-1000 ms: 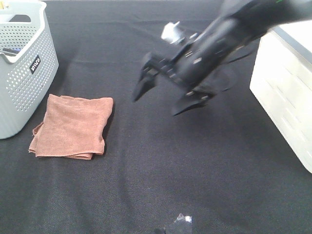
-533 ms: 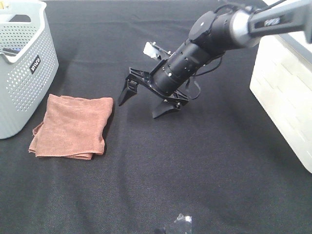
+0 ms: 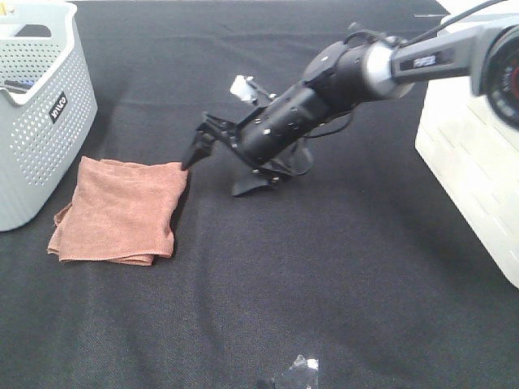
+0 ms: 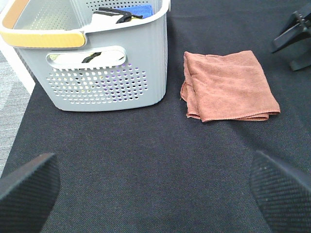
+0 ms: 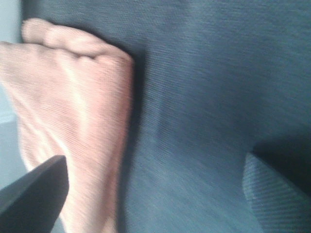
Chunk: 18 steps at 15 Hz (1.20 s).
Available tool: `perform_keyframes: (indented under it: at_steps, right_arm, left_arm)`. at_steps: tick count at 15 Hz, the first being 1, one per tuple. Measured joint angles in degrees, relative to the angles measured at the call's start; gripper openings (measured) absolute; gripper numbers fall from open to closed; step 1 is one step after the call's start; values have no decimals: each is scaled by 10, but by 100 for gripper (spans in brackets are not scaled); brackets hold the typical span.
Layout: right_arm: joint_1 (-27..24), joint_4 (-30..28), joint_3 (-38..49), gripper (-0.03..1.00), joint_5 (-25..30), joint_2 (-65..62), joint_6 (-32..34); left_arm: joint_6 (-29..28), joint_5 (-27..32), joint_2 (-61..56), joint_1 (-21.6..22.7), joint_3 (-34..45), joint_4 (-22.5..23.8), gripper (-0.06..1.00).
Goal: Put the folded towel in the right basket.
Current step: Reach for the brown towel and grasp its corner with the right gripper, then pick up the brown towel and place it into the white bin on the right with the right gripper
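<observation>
The folded brown towel (image 3: 120, 211) lies flat on the black table, just right of the grey basket. My right gripper (image 3: 216, 177) is open and reaches across from the right. One fingertip (image 3: 189, 161) is at the towel's far right corner, and the other rests on the table to its right. In the right wrist view the towel (image 5: 68, 116) lies ahead between the open fingers (image 5: 34, 194), toward one side. My left gripper (image 4: 155, 194) is open and empty, well back from the towel (image 4: 228, 85). The white right basket (image 3: 478, 154) stands at the right edge.
A grey perforated basket (image 3: 36, 105) with a yellow handle stands at the left, holding some items (image 4: 121, 12). A small shiny part (image 3: 298, 374) shows at the bottom edge. The table is covered in black cloth (image 3: 324, 275).
My right arm has swung down and to the left, from above the middle of the table to the towel's right edge. The jaws stayed open. The towel has not moved.
</observation>
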Motion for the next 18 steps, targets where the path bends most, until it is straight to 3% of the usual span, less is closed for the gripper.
perform_keyframes:
  at_steps: [5,9,11,14,15,18]
  right_arm:
    - [78,77,-72,91,-15,55,-10]
    - [135,87,-130,87,-16,91,-11]
    - [138,86,-130,72,-16,95,-11]
    - [139,70,-129,23,-7,102,-13]
    - [139,65,-133,18,1,102,-14]
    - [139,44,-147,18,32,103,-14]
  left_arm:
    - [0,0,0,0,0,0,99]
    - [0,0,0,0,0,0,99]
    - [0,0,0,0,0,0,99]
    - [0,0,0,0,0,1,99]
    - [0,0,0,0,0,1,99]
    - [0,0,0,0,0,1,99]
